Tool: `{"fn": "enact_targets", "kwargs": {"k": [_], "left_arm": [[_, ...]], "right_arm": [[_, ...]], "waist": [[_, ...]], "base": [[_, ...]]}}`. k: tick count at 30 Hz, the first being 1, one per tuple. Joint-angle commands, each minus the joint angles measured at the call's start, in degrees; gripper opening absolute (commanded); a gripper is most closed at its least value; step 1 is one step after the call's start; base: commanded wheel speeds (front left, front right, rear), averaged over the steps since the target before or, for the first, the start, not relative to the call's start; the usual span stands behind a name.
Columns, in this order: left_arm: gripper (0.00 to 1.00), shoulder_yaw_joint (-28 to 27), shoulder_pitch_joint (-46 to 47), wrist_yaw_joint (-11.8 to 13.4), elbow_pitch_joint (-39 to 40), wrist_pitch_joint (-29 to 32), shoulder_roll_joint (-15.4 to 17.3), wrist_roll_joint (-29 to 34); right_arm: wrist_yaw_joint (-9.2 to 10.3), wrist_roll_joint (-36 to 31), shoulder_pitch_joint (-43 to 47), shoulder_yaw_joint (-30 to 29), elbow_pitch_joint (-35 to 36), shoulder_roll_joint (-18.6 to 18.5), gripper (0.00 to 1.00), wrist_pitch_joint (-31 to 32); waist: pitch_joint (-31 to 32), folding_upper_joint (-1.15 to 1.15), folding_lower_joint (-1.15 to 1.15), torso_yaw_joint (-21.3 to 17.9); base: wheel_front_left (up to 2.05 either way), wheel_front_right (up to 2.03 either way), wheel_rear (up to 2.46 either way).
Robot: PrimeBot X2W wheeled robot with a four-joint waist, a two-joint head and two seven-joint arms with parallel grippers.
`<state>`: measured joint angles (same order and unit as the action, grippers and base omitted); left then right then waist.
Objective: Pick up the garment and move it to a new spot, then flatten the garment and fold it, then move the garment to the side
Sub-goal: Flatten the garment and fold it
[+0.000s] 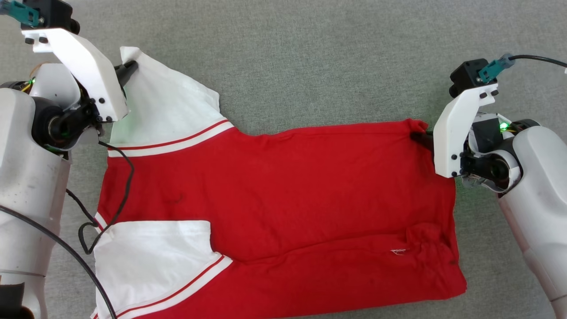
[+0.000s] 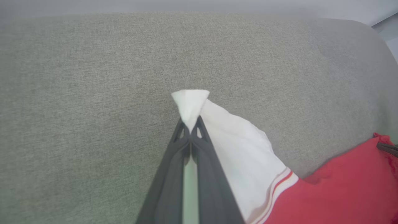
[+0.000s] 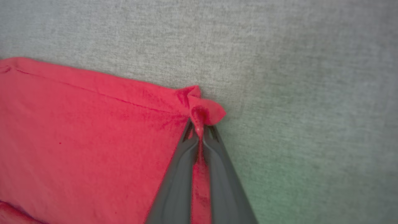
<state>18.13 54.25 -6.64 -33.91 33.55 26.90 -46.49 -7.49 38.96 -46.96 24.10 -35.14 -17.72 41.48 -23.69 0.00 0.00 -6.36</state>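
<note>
The garment (image 1: 283, 195), red with white sleeves and red-white striped trim, lies spread on the grey fabric surface with its plain side up. My left gripper (image 1: 133, 66) is shut on the tip of the far white sleeve (image 2: 190, 107), and the pinched cloth pokes out past my left gripper (image 2: 189, 130) in the left wrist view. My right gripper (image 1: 418, 137) is shut on the far red hem corner (image 3: 203, 112), which bunches between my right gripper (image 3: 200, 132). The near white sleeve (image 1: 155, 261) lies folded onto the red body.
Grey upholstered surface (image 1: 319, 57) extends beyond the garment's far edge. A black cable (image 1: 119, 190) from my left arm drapes over the garment's left side. The surface's rounded far edge (image 2: 357, 25) appears in the left wrist view.
</note>
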Motion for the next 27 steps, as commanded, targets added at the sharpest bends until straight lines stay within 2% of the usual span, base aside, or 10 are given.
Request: {"fn": "enact_targets", "kwargs": {"k": [1,6,14,21,27], "left_arm": [[0.0,0.0,0.9,-0.3,-0.2,-0.5,0.1,-0.1],[0.0,-0.1,0.6,-0.5,-0.8,-3.0,0.1,-0.4],[0.0,-1.3,-3.8,-0.6,0.0,-6.4,1.0,-2.0],[0.0,-3.1,-13.9,-0.1,4.6,-9.7,2.0,-4.0],[0.0,-5.0,-26.5,2.4,11.4,-13.0,2.8,-5.5]], "right_arm": [[0.0,0.1,0.1,0.6,-1.1,0.5,0.0,-0.6],[0.01,0.0,-2.8,-1.3,-1.7,-0.6,0.0,-5.1],[0.01,0.7,-1.0,-2.9,-2.9,-1.2,0.0,-10.2],[0.01,0.7,4.5,-3.1,-1.7,-2.0,0.0,-13.5],[0.01,-0.6,11.6,-2.7,0.2,-2.4,0.0,-17.0]], "waist": [[0.5,0.0,0.0,0.0],[2.8,0.0,0.0,0.1],[7.4,0.0,0.0,0.4],[11.2,0.0,0.0,1.3],[14.7,0.0,0.0,2.1]], "base": [[0.0,0.0,0.0],[0.0,0.0,0.0],[0.0,0.0,0.0],[0.0,0.0,0.0],[0.0,0.0,0.0]]}}
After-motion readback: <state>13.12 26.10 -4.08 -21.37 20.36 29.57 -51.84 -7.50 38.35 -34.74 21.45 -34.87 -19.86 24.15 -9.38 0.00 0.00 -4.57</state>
